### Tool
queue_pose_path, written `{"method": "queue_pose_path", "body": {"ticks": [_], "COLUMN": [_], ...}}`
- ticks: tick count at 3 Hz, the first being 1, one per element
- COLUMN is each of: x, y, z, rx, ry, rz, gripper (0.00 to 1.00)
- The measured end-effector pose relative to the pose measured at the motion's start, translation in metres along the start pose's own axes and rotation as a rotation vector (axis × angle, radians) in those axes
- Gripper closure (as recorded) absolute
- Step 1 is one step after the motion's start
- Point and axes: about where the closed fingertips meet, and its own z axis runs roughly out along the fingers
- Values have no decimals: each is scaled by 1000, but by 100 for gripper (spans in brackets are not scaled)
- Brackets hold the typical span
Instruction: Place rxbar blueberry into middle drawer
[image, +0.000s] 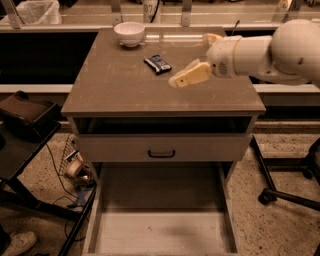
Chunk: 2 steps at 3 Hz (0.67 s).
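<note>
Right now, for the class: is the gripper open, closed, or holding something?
Gripper: above the cabinet top, beside the snack bar, not holding it; open.
</note>
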Motion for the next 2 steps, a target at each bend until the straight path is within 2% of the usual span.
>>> {"method": "queue_pose_path", "body": {"ticks": [1, 2], "x": [22, 45], "y": [-12, -30], "z": [58, 119], "rx": [1, 28], "ry": [5, 42], "rz": [4, -8], "gripper": [0, 0]}}
